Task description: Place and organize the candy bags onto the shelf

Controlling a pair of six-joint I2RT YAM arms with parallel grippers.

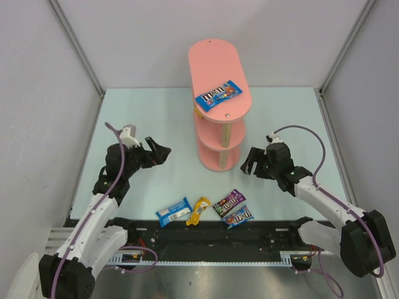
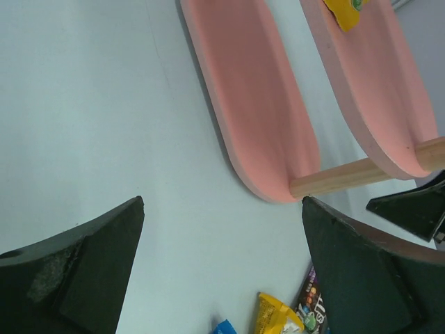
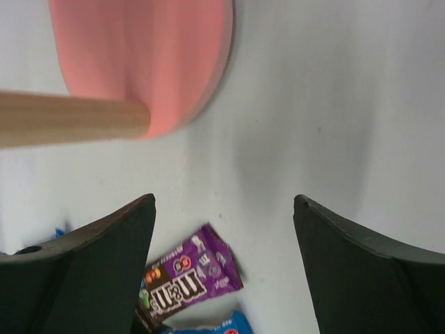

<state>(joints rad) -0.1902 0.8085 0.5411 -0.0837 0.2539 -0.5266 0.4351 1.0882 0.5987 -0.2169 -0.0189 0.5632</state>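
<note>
- Candy bags [image 1: 228, 203] in the top view: four lie in a loose row on the table [image 1: 143, 118] near its front edge, between the two arm bases. They are a blue bag [image 1: 173, 212], a crumpled yellow bag [image 1: 198, 210], a purple bag and a second blue one [image 1: 238, 217] touching it.
- A fifth, the top blue bag [image 1: 218, 95], lies flat and askew on the top board of the shelf [image 1: 219, 56]. A yellow sliver [image 1: 197, 113] pokes out from the tier beneath.
- The left claw [image 1: 159, 151] and right claw [image 1: 251, 162] hang on either side of the shelf, both released and empty.
- Left wrist view: the left claw [image 2: 222, 202] gapes wide over bare table, its dark fingers [image 2: 76, 271] matte and wedge-shaped.
- The shelf's pink boards [image 2: 250, 97] look smooth and round-ended, joined by a pale wooden post [image 2: 348, 177]. A yellow packet [image 2: 342, 12] rests on the upper of the two boards.
- Right wrist view: the right claw [image 3: 224, 200] is spread with nothing between its jaws, above the purple packet [image 3: 188, 278].
- The bags look light, thin and glossy, so likely slippery and easily dented. A pinch across the short width near the middle, or on a raised crimped end, seems safest.
- The flat ones may need a finger slid under an edge.
</note>
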